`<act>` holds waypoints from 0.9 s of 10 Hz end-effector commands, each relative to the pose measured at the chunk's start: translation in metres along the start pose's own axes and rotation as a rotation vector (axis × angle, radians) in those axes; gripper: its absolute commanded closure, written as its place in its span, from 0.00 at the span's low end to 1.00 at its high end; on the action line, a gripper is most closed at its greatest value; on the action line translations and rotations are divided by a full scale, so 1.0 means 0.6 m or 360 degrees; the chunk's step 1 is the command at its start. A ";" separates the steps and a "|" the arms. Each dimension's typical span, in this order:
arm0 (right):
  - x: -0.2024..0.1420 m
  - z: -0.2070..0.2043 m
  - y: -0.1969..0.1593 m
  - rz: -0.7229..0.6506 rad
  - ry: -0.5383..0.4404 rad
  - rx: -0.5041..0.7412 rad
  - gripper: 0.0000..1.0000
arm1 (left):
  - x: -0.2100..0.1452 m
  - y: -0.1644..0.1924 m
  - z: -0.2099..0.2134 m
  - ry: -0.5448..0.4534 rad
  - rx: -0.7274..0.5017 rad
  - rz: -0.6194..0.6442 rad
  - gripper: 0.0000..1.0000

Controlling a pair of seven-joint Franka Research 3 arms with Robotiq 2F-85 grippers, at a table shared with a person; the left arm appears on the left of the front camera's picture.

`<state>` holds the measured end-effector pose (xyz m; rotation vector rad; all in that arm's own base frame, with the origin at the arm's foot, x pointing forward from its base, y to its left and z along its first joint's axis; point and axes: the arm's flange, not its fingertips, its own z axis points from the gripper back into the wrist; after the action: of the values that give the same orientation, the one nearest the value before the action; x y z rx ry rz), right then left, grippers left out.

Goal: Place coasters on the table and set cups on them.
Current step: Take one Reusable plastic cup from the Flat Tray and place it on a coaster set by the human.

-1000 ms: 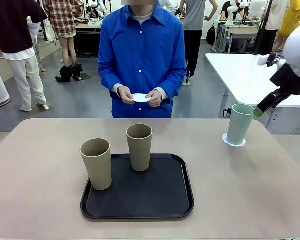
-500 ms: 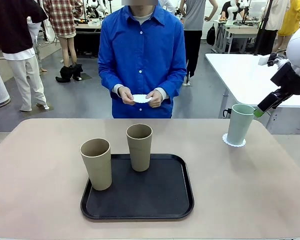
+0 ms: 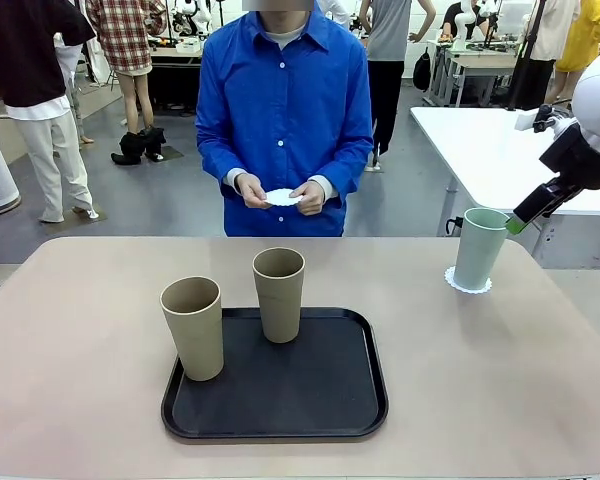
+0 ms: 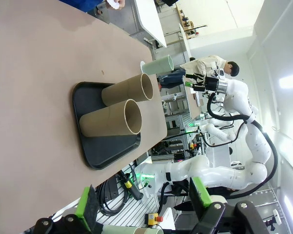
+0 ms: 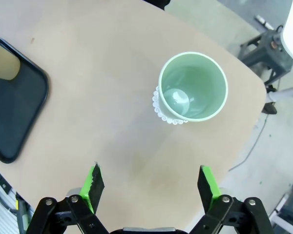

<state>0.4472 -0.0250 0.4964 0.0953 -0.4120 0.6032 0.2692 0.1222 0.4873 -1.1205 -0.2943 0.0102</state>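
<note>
Cups: three, all upright; one tan cup [image 3: 279, 293] stands towards the far edge of the tray; the other tan cup [image 3: 193, 326] stands by the tray's left rim; one green cup [image 3: 479, 247] is near the table's far right corner
Coasters: two seen; one coaster [image 3: 467, 286] lies flat on the table [image 3: 80, 330] under the green cup, its lacy edge showing round the base; a second coaster [image 3: 282, 196] is held between the person's hands [image 3: 252, 189] beyond the far edge; whether more are stacked there I cannot tell
Tray: one black tray [image 3: 320, 390], mid-table, nearer the robot's side
Right gripper [image 5: 150, 184]: jaws spread wide, nothing between them; raised above the table, clear of the green cup
Left gripper [image 4: 143, 200]: jaws spread wide, empty; well apart from the cups
</note>
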 end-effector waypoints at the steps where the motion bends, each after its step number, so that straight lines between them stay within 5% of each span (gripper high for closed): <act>1: -0.002 -0.001 -0.002 0.0024 -0.0005 -0.0031 0.00 | 0.000 -0.001 0.003 -0.0014 -0.0033 -0.0017 0.00; 4: 0.000 0.000 0.000 -0.0001 -0.0001 0.0000 0.00 | 0.000 -0.001 0.003 -0.0014 -0.0033 -0.0017 0.00; 6: -0.053 0.022 0.040 -0.0361 0.0127 0.0134 0.00 | 0.000 -0.001 0.003 -0.0014 -0.0033 -0.0017 0.00; 9: -0.110 -0.002 0.053 -0.0414 0.0213 0.0146 0.00 | 0.000 -0.001 0.003 -0.0014 -0.0033 -0.0017 0.00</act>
<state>0.3905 -0.0332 0.4701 0.2201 -0.2458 0.3947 0.2692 0.1223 0.4873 -1.1206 -0.2942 0.0103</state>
